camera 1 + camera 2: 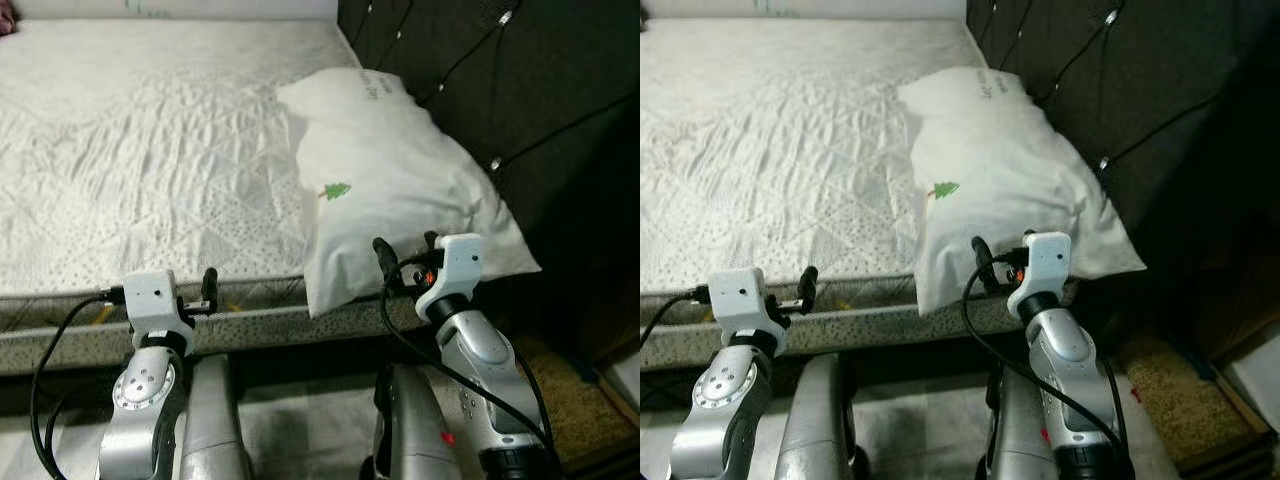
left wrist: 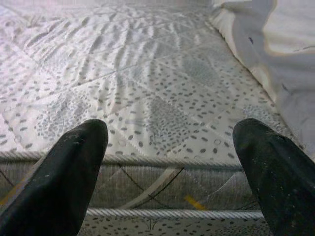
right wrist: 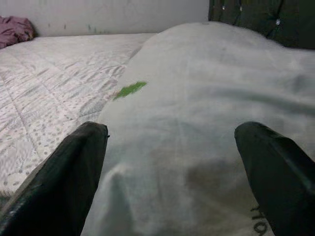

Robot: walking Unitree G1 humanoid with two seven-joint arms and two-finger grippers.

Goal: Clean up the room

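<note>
- Mattress (image 1: 150, 150): soft white cloth, quilted, wrinkly, with small grey dots.
- Pillow (image 1: 390, 180): smooth matt white cloth with a small green tree print.
- Headboard (image 1: 520, 90): dark padded cloth with shiny buttons.
- Arms (image 1: 480, 360): smooth, shiny silver metal.
- Fingers (image 2: 64, 182): black, matt, a bit dusty.
- Rug (image 1: 570, 395): rough and brown.

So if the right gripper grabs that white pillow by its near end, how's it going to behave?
The white pillow looks plump and creased, so it's probably soft and light, and would sag from a pinch. Its near corner overhangs the mattress edge, so a pull would likely slide it off. The right gripper is open, facing it.
</note>
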